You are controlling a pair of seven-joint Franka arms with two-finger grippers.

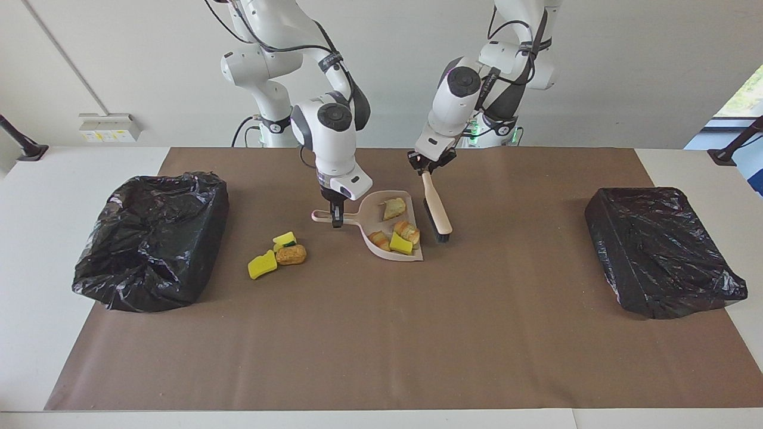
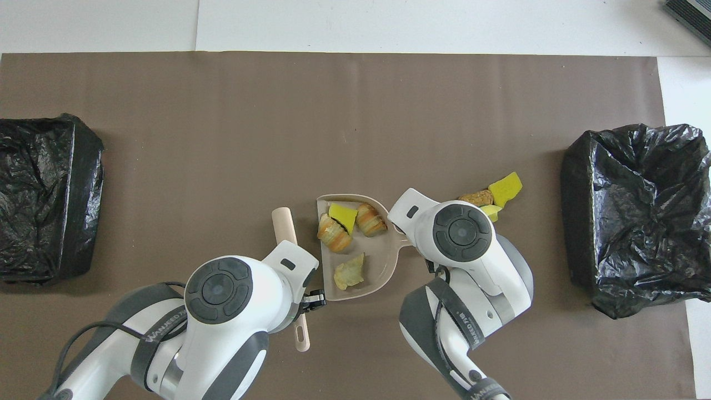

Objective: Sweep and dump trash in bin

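Spillage is judged the main risk from here: four pieces sit loose in the beige dustpan (image 1: 390,229), two of them, a yellow sponge chunk (image 1: 400,243) and a golden croissant piece (image 1: 380,240), close to its open lip, and a tilt toward that lip during the lift would shed them onto the brown mat (image 1: 381,333). Nearest the robots, the left gripper (image 1: 426,168) is clamped on the handle of the brush (image 1: 437,208), whose bristles are held just beside the pan's mouth. The right gripper (image 1: 337,219) is closed on the dustpan's handle. A second risk is that the three pieces beside the right gripper, toward the crumpled black bin (image 1: 152,238), are left unswept: a yellow chunk (image 1: 262,265), a green-topped sponge (image 1: 284,240) and a browned roll (image 1: 291,254), clustered and touching.
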